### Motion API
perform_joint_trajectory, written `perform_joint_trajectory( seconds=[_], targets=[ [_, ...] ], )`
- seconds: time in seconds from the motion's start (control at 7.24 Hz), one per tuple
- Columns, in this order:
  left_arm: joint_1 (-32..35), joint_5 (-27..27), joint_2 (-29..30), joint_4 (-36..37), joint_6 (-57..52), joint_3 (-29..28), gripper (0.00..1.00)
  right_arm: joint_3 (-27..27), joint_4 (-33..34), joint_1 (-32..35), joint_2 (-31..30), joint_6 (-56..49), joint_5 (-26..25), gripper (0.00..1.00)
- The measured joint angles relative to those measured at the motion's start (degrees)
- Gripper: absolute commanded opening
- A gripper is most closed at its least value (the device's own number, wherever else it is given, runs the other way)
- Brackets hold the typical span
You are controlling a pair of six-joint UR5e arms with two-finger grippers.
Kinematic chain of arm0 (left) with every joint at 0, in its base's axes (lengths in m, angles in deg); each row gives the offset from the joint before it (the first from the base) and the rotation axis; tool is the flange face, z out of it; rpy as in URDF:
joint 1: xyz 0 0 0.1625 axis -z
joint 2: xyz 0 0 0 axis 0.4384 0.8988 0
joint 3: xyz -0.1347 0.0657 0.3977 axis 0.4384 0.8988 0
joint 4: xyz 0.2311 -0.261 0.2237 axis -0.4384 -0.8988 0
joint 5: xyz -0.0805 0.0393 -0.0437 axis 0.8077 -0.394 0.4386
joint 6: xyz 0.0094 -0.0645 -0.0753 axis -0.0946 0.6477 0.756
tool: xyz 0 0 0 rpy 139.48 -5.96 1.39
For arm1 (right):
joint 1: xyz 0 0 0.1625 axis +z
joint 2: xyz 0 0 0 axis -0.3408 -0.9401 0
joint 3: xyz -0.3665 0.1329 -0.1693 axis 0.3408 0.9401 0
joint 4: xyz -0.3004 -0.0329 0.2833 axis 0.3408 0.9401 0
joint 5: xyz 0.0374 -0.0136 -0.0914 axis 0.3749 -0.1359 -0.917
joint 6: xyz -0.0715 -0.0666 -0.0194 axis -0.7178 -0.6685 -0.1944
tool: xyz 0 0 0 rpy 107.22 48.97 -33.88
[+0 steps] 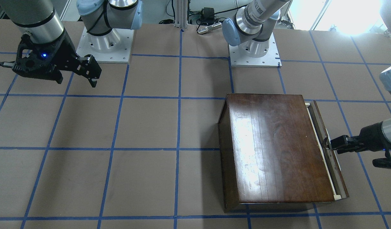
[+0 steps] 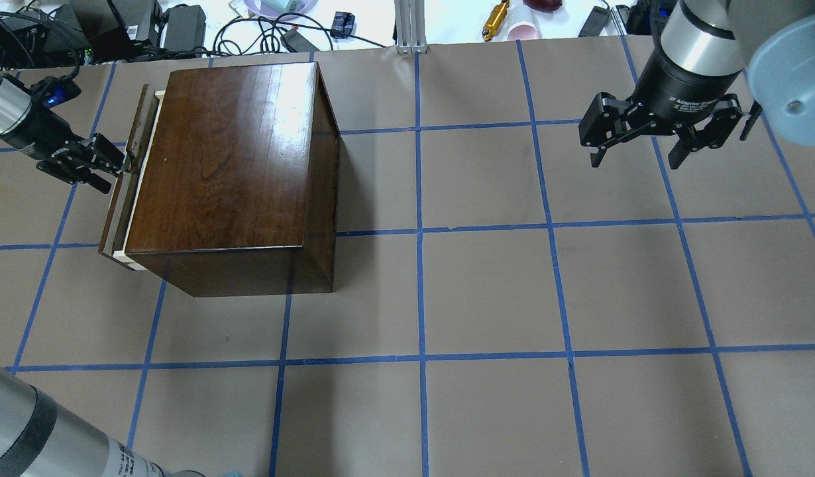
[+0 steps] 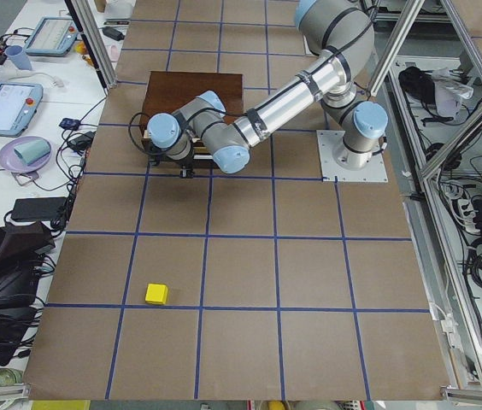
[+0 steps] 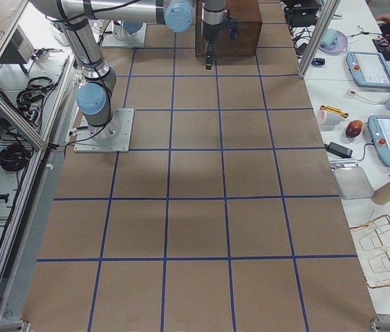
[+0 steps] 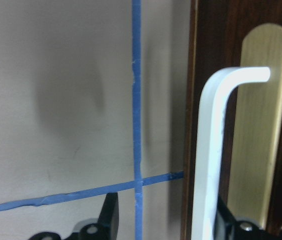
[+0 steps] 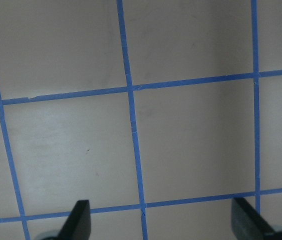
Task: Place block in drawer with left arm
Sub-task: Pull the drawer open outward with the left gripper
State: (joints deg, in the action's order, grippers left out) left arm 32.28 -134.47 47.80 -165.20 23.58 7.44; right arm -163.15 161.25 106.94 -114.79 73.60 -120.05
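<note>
My left gripper (image 1: 331, 143), jaws spread astride the pull (image 5: 208, 150) of the barely open drawer (image 1: 339, 178), lies well apart from the block (image 3: 156, 294) on the table (image 3: 249, 342), a light, rigid, probably slick cube I judge best pinched across two opposite flat faces.

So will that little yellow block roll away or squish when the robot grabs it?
It probably won't roll: the block is a cube sitting flat on the table. Its edges look crisp, so it's likely stiff, not squishy. It's small, so probably light, and it might slide if nudged sideways.
</note>
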Motion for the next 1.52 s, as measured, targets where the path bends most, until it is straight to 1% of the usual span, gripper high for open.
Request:
perform_joint_trajectory(
  seconds=[0.28, 0.55, 1.1, 1.52],
  targets=[
    [-0.6, -0.9, 0.0, 0.2, 0.0, -0.3, 0.66, 0.0, 0.0, 0.0, 0.0, 0.0, 0.0, 1.0],
    [-0.9, -3.2, 0.2, 0.1, -0.8, -1.5, 0.66, 0.0, 0.0, 0.0, 0.0, 0.0, 0.0, 1.0],
    [-1.4, -6.9, 0.3, 1.0, -1.9, -2.0, 0.66, 0.0, 0.0, 0.0, 0.0, 0.0, 0.0, 1.0],
    [-2.4, -8.3, 0.2, 1.4, -2.0, -2.1, 0.66, 0.0, 0.0, 0.0, 0.0, 0.0, 0.0, 1.0]
  ],
)
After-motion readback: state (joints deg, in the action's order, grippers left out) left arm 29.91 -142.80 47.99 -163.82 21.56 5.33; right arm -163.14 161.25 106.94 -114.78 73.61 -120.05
